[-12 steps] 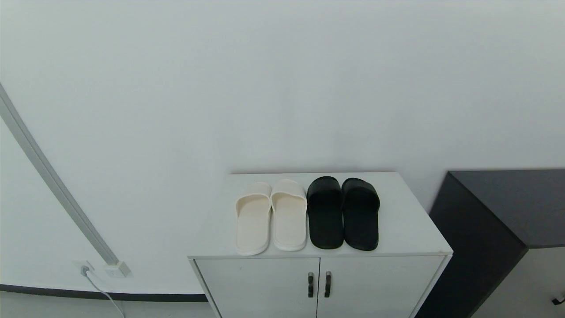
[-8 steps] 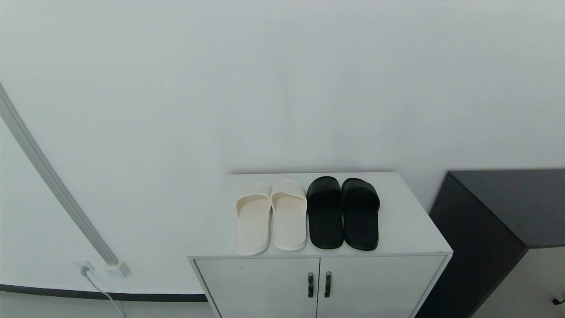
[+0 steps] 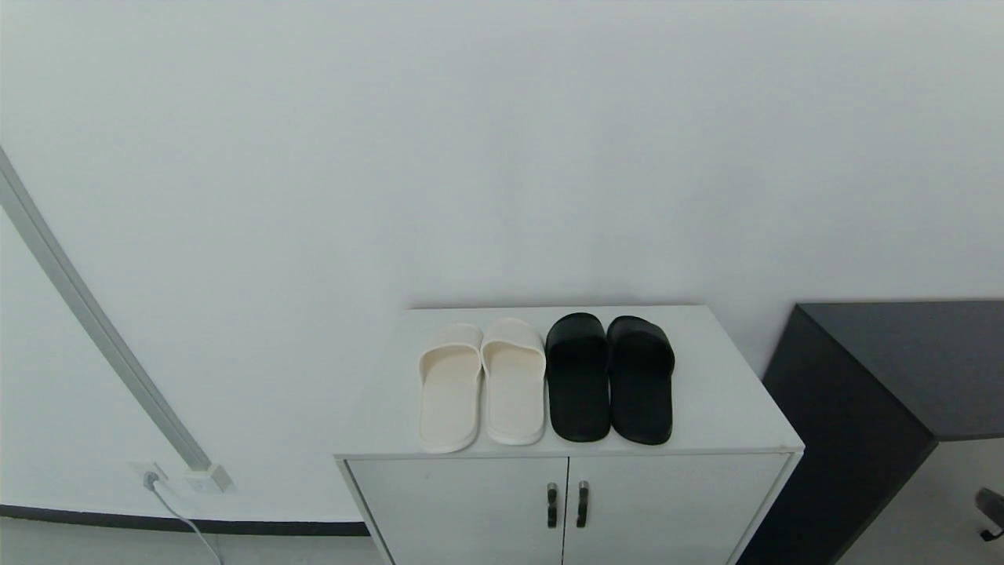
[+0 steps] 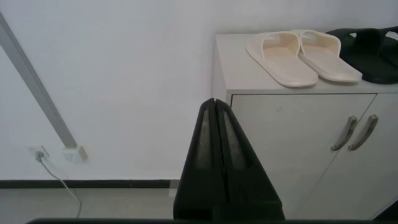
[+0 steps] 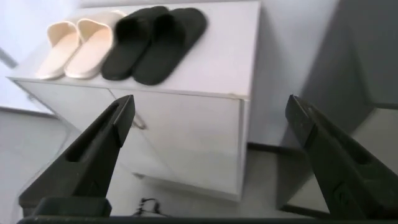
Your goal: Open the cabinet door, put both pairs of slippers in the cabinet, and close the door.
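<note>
White wall (image 3: 502, 157) behind a closed white cabinet (image 3: 729, 416).
Head view: cream slippers (image 3: 480, 388) lie on top, at 9 o'clock of the black slippers (image 3: 610, 380); door handles (image 3: 566, 504) are at 6 o'clock. Left wrist view: the left gripper (image 4: 214, 106) has its fingers pressed together. Right wrist view: the right gripper (image 5: 210, 102) has its fingers spread, likely for a handle.

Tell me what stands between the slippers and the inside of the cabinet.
The cabinet's two doors: both are shut, their handles side by side at the middle. The white slippers and the black slippers lie on the cabinet top above them. Nothing else visible stands before the doors.
</note>
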Controlling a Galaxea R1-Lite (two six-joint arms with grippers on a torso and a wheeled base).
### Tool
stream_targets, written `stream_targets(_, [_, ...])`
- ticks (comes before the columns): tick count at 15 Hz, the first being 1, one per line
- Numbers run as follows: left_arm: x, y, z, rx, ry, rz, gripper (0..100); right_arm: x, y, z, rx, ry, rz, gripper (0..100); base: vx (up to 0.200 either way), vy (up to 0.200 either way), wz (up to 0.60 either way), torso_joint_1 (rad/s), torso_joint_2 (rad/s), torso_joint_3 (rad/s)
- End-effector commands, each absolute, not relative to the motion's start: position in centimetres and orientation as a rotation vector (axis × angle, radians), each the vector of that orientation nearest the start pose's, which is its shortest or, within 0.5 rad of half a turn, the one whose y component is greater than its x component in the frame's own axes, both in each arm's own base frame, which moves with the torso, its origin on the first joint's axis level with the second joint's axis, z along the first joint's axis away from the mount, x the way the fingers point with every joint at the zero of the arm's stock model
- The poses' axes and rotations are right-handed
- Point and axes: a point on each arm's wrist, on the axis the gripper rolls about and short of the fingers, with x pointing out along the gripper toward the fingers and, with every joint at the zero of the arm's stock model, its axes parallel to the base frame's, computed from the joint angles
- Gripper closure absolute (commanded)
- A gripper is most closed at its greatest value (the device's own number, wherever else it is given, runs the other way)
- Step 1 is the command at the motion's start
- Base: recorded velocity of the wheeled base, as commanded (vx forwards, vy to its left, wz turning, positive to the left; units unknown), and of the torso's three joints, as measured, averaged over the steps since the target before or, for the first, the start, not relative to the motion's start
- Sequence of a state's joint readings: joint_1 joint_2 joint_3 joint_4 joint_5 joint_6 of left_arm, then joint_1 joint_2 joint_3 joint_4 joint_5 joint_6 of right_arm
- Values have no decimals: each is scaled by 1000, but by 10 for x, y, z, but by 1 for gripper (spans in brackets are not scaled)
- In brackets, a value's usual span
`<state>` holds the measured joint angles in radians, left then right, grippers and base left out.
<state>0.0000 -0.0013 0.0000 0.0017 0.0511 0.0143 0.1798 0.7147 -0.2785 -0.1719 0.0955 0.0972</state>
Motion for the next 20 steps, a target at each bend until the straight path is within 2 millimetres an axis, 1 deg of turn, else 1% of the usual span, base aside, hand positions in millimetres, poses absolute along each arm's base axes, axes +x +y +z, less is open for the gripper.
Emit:
stream_targets(1, [-23, 1, 75, 14, 2, 52, 100, 130, 88, 169, 131, 403, 366, 0, 0, 0, 0, 0, 0, 0])
stream_targets(2, [-23, 1, 75, 12, 2, 52, 100, 141, 111, 173, 142, 373, 335, 0, 0, 0, 0, 0, 0, 0])
stream_targets(3, [-23, 1, 75, 12, 2, 52, 100, 147, 122, 173, 135, 361, 317, 0, 0, 0, 0, 0, 0, 0])
stream_targets(4, [-23, 1, 75, 12, 2, 52, 100, 158, 142, 172, 114, 362, 303, 0, 0, 0, 0, 0, 0, 0])
stream_targets(6, [-23, 1, 75, 12, 2, 52, 100, 175, 167, 170, 86, 362, 267, 0, 0, 0, 0, 0, 0, 0])
stream_targets(7, [-23, 1, 75, 12, 2, 52, 100, 180, 175, 169, 77, 361, 253, 0, 0, 0, 0, 0, 0, 0])
stream_targets(8, [-23, 1, 75, 12, 2, 52, 100, 192, 190, 166, 64, 356, 216, 0, 0, 0, 0, 0, 0, 0])
stream_targets(9, [-23, 1, 75, 12, 2, 52, 100, 201, 200, 162, 54, 351, 180, 0, 0, 0, 0, 0, 0, 0])
stream_targets(11, [-23, 1, 75, 12, 2, 52, 100, 215, 214, 156, 45, 347, 143, 0, 0, 0, 0, 0, 0, 0])
stream_targets(12, [-23, 1, 75, 12, 2, 52, 100, 221, 220, 150, 45, 340, 133, 0, 0, 0, 0, 0, 0, 0])
stream_targets(14, [-23, 1, 75, 12, 2, 52, 100, 237, 236, 132, 37, 313, 74, 0, 0, 0, 0, 0, 0, 0])
stream_targets(16, [-23, 1, 75, 12, 2, 52, 100, 248, 248, 117, 40, 303, 70, 0, 0, 0, 0, 0, 0, 0])
stream_targets(18, [-23, 1, 75, 12, 2, 52, 100, 262, 257, 111, 50, 297, 59, 0, 0, 0, 0, 0, 0, 0])
stream_targets(20, [-23, 1, 75, 12, 2, 52, 100, 283, 263, 104, 60, 288, 26, 0, 0, 0, 0, 0, 0, 0])
